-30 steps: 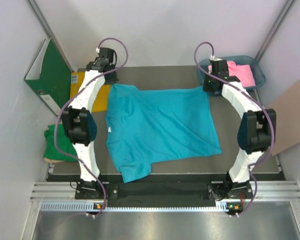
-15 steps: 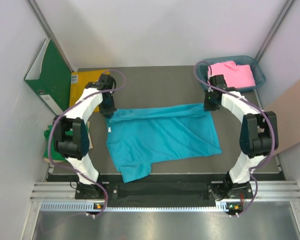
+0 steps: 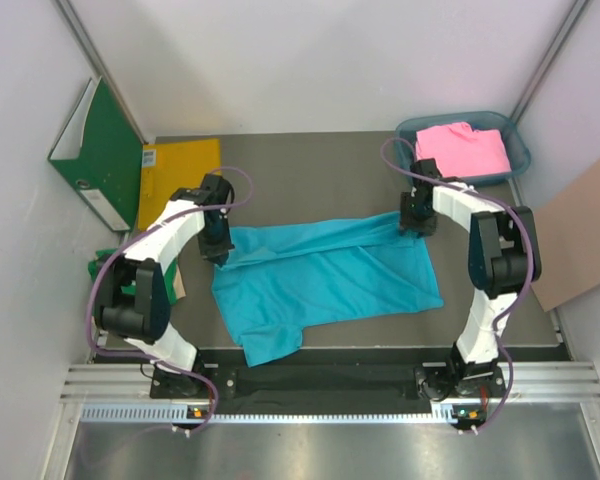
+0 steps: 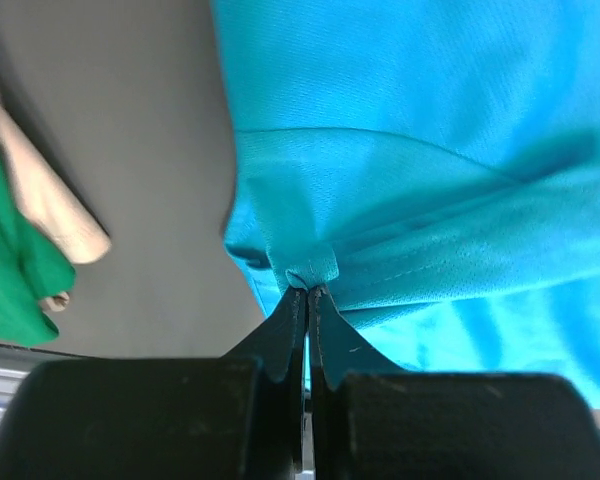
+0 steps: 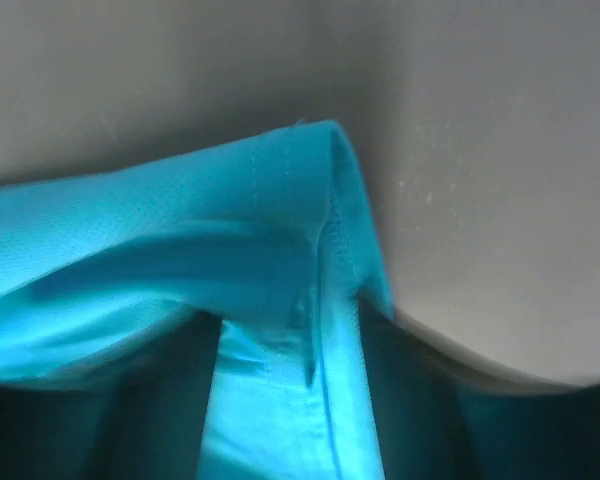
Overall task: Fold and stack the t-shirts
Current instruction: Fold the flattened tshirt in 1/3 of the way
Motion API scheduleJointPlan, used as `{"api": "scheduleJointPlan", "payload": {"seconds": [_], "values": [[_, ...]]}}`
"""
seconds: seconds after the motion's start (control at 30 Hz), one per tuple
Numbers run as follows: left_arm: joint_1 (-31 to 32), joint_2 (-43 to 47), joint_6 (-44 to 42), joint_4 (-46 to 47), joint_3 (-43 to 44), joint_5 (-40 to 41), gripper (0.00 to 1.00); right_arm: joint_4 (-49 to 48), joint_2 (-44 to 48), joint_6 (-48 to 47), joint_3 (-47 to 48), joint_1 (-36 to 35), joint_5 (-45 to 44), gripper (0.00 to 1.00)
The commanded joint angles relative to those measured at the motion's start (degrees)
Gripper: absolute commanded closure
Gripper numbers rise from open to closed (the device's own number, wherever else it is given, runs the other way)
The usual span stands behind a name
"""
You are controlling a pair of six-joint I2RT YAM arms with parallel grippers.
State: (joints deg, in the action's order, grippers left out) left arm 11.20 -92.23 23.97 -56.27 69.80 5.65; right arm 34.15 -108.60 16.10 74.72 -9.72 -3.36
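The turquoise t-shirt (image 3: 330, 275) lies on the dark table, its far edge folded over toward the near side in a long ridge. At the fold's left corner my left gripper (image 3: 220, 250) is shut on a pinch of the hem (image 4: 310, 265), its fingertips (image 4: 307, 292) pressed together. My right gripper (image 3: 417, 222) is at the fold's right corner. In the right wrist view its dark fingers stand apart, with the turquoise cloth (image 5: 280, 260) loose between them (image 5: 290, 400). A pink t-shirt (image 3: 465, 150) sits in the blue bin (image 3: 521, 156). A green t-shirt (image 3: 105, 268) lies at the table's left edge.
A yellow envelope (image 3: 175, 170) lies at the back left beside an upright green binder (image 3: 95, 150). Brown cardboard (image 3: 580, 235) leans at the right. In the left wrist view the green shirt (image 4: 10, 270) rests on beige cloth (image 4: 50, 210).
Both arms drew the shirt's far edge toward the near side, folding it over. The right gripper, shut on the corner before, has opened. The left stays shut.
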Motion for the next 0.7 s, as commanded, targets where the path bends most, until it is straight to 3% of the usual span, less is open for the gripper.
{"api": "scheduleJointPlan", "payload": {"seconds": [0.0, 0.03, 0.07, 0.1, 0.13, 0.17, 0.37, 0.5, 0.67], "values": [[2.5, 2.93, 0.73, -3.4, -3.52, 0.68, 1.0, 2.85, -1.62, 0.69, 3.15, -1.09, -3.14, 0.23], [3.12, 2.84, 0.73, -4.19, -5.01, 0.07, 0.92, 2.94, -1.1, 0.78, 2.63, -1.36, -3.58, 0.08], [3.39, 2.67, 0.47, -5.07, -5.63, -0.63, 0.69, 2.85, 0.39, 0.78, 2.28, -1.62, -3.94, 0.01], [3.65, 2.66, 0.12, -5.51, -6.25, -1.34, 0.47, 2.85, 1.27, 0.78, 1.93, -1.8, -3.94, 0.0], [4.61, 3.45, 0.12, -6.3, -7.04, -1.0, 0.33, 2.76, 2.06, 0.6, 1.4, -1.71, -3.94, 0.0], [5.14, 4.33, 0.12, -6.05, -7.31, 0.05, 0.01, 2.85, 3.99, 0.69, 1.13, -1.71, -4.11, 0.0], [5.76, 8.03, -1.99, 2.63, -5.29, -0.99, 0.01, 1.97, 8.48, 1.39, 0.25, -1.71, -5.35, 0.0], [5.94, 1.1, -3.22, 6.25, -2.04, -3.79, 0.02, 2.15, 8.4, 1.92, 1.3, -1.71, -5.7, 0.0], [6.55, -8.22, -5.33, 11.35, 0.95, -9.86, 0.11, 2.85, 7.35, 2.36, 2.54, -1.62, -5.61, 0.0]]}}
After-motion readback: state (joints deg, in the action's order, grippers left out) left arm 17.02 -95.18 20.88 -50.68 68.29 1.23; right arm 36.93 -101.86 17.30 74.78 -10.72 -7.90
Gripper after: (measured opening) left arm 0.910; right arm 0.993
